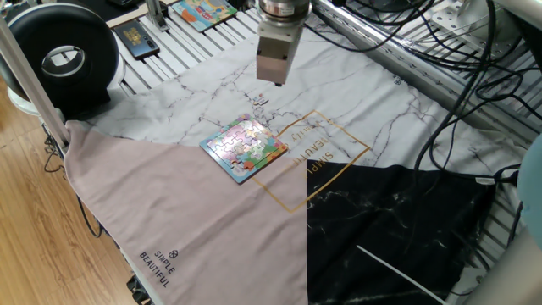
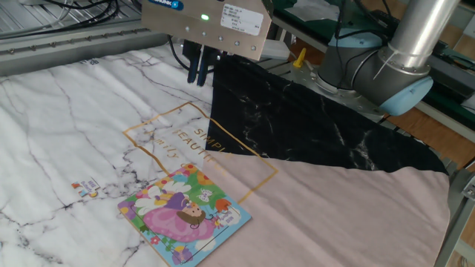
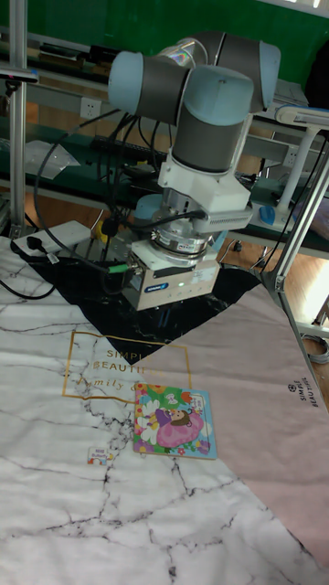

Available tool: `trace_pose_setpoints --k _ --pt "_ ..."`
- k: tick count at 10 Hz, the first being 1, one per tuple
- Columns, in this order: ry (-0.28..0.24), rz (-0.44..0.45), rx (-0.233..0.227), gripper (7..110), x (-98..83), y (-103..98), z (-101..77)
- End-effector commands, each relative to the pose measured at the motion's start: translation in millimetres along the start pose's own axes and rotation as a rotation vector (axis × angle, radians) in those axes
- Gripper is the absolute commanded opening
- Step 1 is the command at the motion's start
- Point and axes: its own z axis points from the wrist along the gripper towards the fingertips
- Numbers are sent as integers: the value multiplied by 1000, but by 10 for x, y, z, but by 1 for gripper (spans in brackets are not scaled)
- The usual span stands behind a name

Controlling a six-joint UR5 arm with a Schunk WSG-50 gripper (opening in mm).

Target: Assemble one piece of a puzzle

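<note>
Puzzle point(image 1: 245, 148) sat flat on the marble-print cloth point(image 1: 356, 85), right beside the gold-lettered square. Gripper point(image 2: 199, 71) hung in the air over the cloth, well apart from it, fingers point(image 2: 202, 65) pinched nearly together with nothing between them as far as I could see.

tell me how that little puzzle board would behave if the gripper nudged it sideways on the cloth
The puzzle lies flat and thin on the cloth, so it would probably slide rather than tip. The soft cloth may drag or bunch under it. Its cut pieces, visible in one fixed view, could perhaps lift if an edge catches.
</note>
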Motion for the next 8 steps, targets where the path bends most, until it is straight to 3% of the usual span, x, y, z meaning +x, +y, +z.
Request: trace_pose_setpoints --k 1,4,5,6,8 --pt "65 27 -14 7 170 34 -20" --pt "96 -48 -105 7 251 254 -40" --pt "97 -64 -117 7 257 280 -43" --pt "146 -95 -71 7 379 157 -48" --pt "164 -49 -68 7 417 124 1"
